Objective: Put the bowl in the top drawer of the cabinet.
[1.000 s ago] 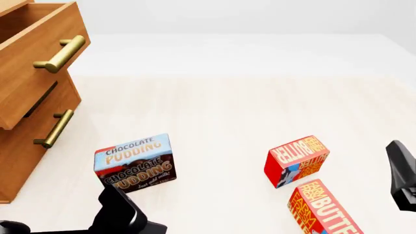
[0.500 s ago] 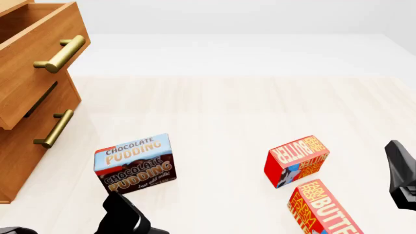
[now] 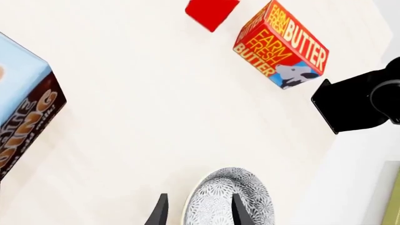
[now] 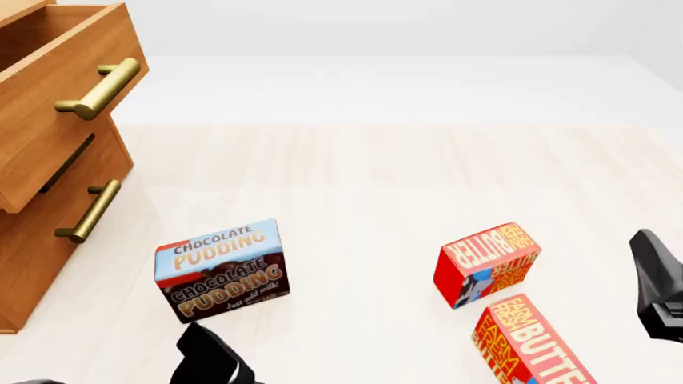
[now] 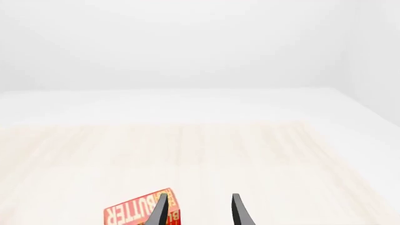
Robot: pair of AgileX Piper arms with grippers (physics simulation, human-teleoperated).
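Note:
The bowl (image 3: 228, 201), patterned white and dark grey inside, shows only in the left wrist view and lies below the front view's edge. My left gripper (image 3: 198, 213) is open and straddles its rim, one finger over the inside and one outside. The cabinet (image 4: 43, 184) stands at the far left. Its top drawer (image 4: 64, 72) is pulled out, with the brass handle facing the table. My right gripper (image 5: 198, 211) is open and empty at the right edge, to the right of the butter boxes (image 5: 140, 213).
A chocolate pudding box (image 4: 221, 268) stands in front of the cabinet, just beyond my left arm (image 4: 213, 360). Two red butter boxes (image 4: 488, 262) (image 4: 533, 344) lie at the near right beside the right arm (image 4: 657, 288). The lower drawer (image 4: 64, 216) is shut.
My left arm has sunk toward the bottom edge of the front view, away from the pudding box. The right arm and the boxes have stayed put.

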